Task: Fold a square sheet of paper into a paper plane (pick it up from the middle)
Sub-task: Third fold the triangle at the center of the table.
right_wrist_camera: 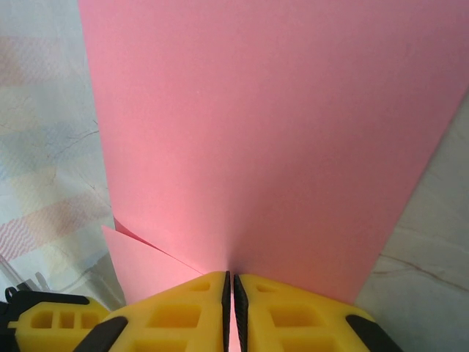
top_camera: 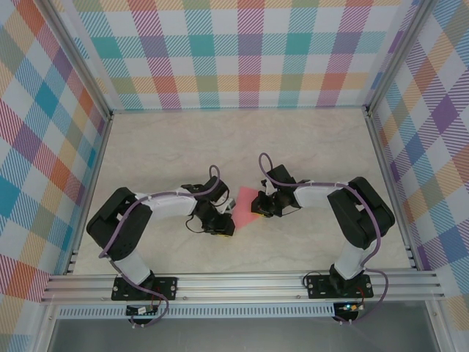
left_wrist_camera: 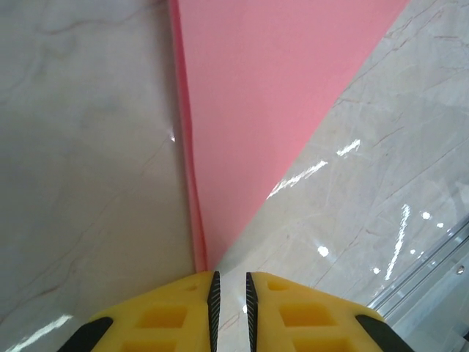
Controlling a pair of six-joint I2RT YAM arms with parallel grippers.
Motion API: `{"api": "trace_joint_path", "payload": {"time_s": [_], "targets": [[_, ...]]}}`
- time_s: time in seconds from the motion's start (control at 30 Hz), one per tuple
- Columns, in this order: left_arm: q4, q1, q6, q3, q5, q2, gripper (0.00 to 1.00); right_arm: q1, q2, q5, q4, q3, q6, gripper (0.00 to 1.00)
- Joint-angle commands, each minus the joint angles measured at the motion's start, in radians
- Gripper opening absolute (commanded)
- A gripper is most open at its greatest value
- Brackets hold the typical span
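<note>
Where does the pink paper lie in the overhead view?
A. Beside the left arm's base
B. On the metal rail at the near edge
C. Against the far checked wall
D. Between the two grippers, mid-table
D: in the top view the square sheet of paper lies directly between the left gripper and the right gripper.

salmon-pink paper sheet [top_camera: 246,203], kite-like outline, lies mid-table, a bit toward the near edge, between the two grippers. left gripper [top_camera: 223,229] sits at its near-left tip, right gripper [top_camera: 261,208] on its right edge. black-and-white arms [top_camera: 157,202] both bend inward. cream marble-look table [top_camera: 183,147] with pastel plaid walls [top_camera: 242,51] on three sides.
</note>
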Motion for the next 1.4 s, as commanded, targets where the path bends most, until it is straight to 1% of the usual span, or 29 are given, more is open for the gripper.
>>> {"api": "trace_joint_path", "payload": {"time_s": [0.0, 0.13, 0.3, 0.43, 0.53, 0.6, 0.77, 0.83, 1.0, 1.1, 1.2, 1.37], "targets": [[-0.037, 0.004, 0.002, -0.014, -0.024, -0.109, 0.19, 0.013, 0.060, 0.087, -0.099, -0.028, -0.039, 0.16], [-0.027, 0.014, -0.011, 0.009, -0.074, -0.202, 0.18, 0.013, 0.022, 0.075, -0.126, 0.010, -0.061, 0.18], [-0.010, 0.022, -0.038, 0.045, -0.183, -0.206, 0.18, 0.013, -0.032, 0.068, -0.175, 0.061, -0.083, 0.21], [0.043, 0.022, -0.068, 0.054, -0.193, -0.180, 0.17, 0.013, -0.102, 0.076, -0.210, 0.078, -0.087, 0.25], [0.081, 0.023, -0.082, 0.050, -0.182, -0.174, 0.17, 0.013, -0.175, 0.123, -0.255, 0.075, -0.087, 0.29], [0.090, 0.023, -0.082, 0.047, -0.192, -0.168, 0.17, 0.014, -0.224, 0.162, -0.270, 0.052, -0.075, 0.31], [0.074, 0.023, -0.056, 0.080, -0.211, -0.126, 0.17, 0.014, -0.314, 0.211, -0.289, 0.007, -0.043, 0.38], [0.079, 0.023, -0.058, 0.086, -0.217, -0.114, 0.17, 0.013, -0.341, 0.231, -0.288, -0.016, -0.023, 0.38], [0.106, 0.023, -0.086, 0.082, -0.228, -0.090, 0.18, 0.013, -0.410, 0.247, -0.266, -0.086, 0.037, 0.44], [0.135, 0.023, -0.098, 0.078, -0.199, -0.071, 0.18, 0.013, -0.419, 0.238, -0.241, -0.124, 0.057, 0.47], [0.131, 0.023, -0.089, 0.098, -0.177, -0.046, 0.17, 0.012, -0.392, 0.185, -0.187, -0.138, 0.071, 0.47], [0.125, 0.023, -0.082, 0.125, -0.173, -0.011, 0.16, 0.013, -0.331, 0.110, -0.111, -0.121, 0.087, 0.48]]}}
